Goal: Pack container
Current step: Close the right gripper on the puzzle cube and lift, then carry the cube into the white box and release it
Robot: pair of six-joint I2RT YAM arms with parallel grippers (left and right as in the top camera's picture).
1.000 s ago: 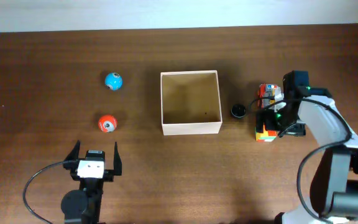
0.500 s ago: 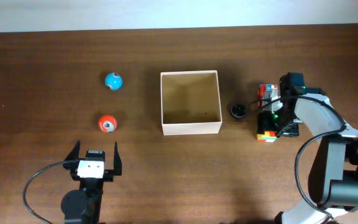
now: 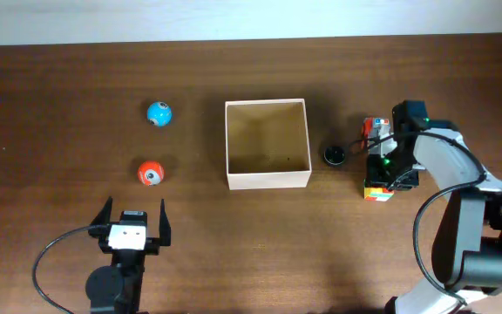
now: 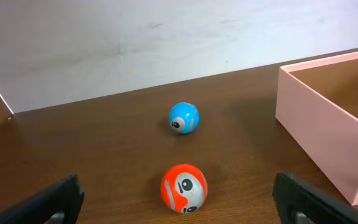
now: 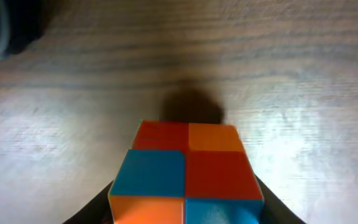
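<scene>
Brown table (image 3: pixel 59 87) with the empty container (image 3: pixel 267 180) at centre. Right of it, the right gripper (image 3: pixel 380 179) clasps a multicoloured cube (image 5: pixel 188 168) (probably step 1, picking). The left gripper (image 3: pixel 135 209), near-left of the container, gapes empty. Next: carry the cube over the container's rim, then release.

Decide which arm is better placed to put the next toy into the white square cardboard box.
Right. The right gripper has the multicoloured plastic cube between its jaws, near the white square cardboard box. The left gripper hangs open, short of the orange ball.
</scene>
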